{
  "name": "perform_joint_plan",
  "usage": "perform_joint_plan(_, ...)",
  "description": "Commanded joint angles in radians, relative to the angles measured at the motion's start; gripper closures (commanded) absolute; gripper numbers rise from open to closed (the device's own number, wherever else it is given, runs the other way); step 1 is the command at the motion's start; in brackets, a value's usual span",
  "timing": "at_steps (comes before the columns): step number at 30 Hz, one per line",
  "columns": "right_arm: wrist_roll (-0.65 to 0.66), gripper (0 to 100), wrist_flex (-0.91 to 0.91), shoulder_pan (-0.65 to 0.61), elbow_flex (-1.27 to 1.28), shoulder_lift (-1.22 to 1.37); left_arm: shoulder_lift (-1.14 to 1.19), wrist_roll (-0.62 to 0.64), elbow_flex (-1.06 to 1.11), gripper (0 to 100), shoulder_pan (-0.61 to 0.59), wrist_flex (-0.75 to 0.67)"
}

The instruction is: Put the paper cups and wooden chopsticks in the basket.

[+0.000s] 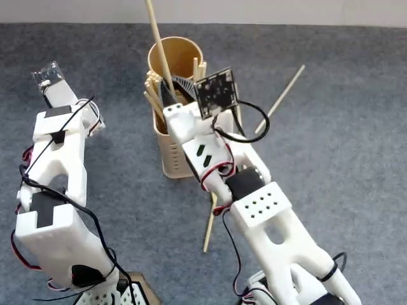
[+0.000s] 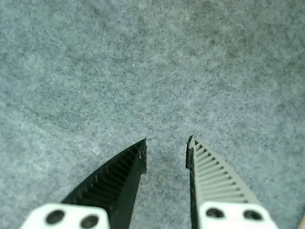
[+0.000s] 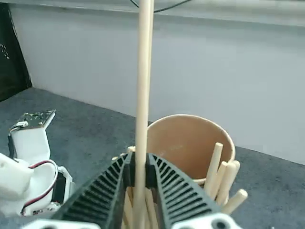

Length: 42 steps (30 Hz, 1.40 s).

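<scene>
Pale wooden chopstick, round and plain, stands upright in my right gripper, whose black ribbed fingers are clamped on it from both sides. It is held directly over the basket, a beige slotted holder standing on grey carpet. A tan paper cup stands upright at the basket's far side, mouth open, seemingly inside it. A bundle of stored chopsticks leans at the cup's near rim, just beside the held stick.

Two loose chopsticks lie flat on the carpet. In the high view, one is to the right of the basket and well apart from it. The other lies partly under my right arm, which covers its upper end.

My left arm stands to the left of the basket. My left gripper hangs over bare carpet, its black and grey fingers apart with nothing between them.

The high view gives the lay of the loose sticks. The right wrist view gives the grip closely and the cup's hollow interior.
</scene>
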Motion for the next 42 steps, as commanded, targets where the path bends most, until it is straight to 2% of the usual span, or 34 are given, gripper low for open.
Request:
perform_joint_plan(1, 0.015, 98.7, -0.021, -0.007, 0.067, -0.004, -0.005, 0.003, -0.005, 84, 0.016, -0.015)
perform_joint_plan(3, 0.015, 96.0, -0.018, -0.004, 0.114, -0.004, -0.005, 0.003, -0.005, 84, 0.016, -0.015)
perform_joint_plan(6, 0.02, 85.0, 0.002, -0.005, 0.125, -0.005, -0.005, 0.003, -0.007, 84, 0.016, -0.015)
perform_joint_plan(10, 0.118, 72.7, 0.12, -0.038, 0.05, -0.005, -0.005, 0.003, -0.007, 84, 0.016, -0.015)
perform_joint_plan(15, 0.126, 71.7, 0.248, -0.031, -0.096, -0.005, -0.005, 0.003, -0.007, 84, 0.016, -0.015)
perform_joint_plan(18, 0.124, 71.7, 0.464, 0.03, -0.254, -0.045, -0.005, 0.003, -0.007, 84, 0.016, -0.015)
perform_joint_plan(25, 0.1, 71.7, 1.168, 0.2, -0.702, -0.14, -0.005, 0.003, -0.01, 84, 0.021, -0.015)
perform_joint_plan(27, 0.121, 71.7, 1.316, 0.22, -0.731, -0.114, -0.005, 0.003, -0.01, 84, 0.021, -0.015)
perform_joint_plan(29, 0.141, 71.7, 1.366, 0.248, -0.668, -0.074, -0.005, 0.003, -0.01, 84, 0.022, -0.015)
perform_joint_plan(32, 0.15, 71.7, 1.271, 0.265, -0.469, -0.021, -0.005, 0.003, -0.01, 84, 0.022, -0.015)
perform_joint_plan(36, 0.133, 71.7, 1.032, 0.271, -0.179, 0.038, -0.005, 0.003, -0.007, 84, 0.022, -0.015)
perform_joint_plan(42, 0.034, 71.7, 0.641, 0.268, 0.145, 0.134, -0.005, 0.003, -0.008, 84, 0.022, -0.015)
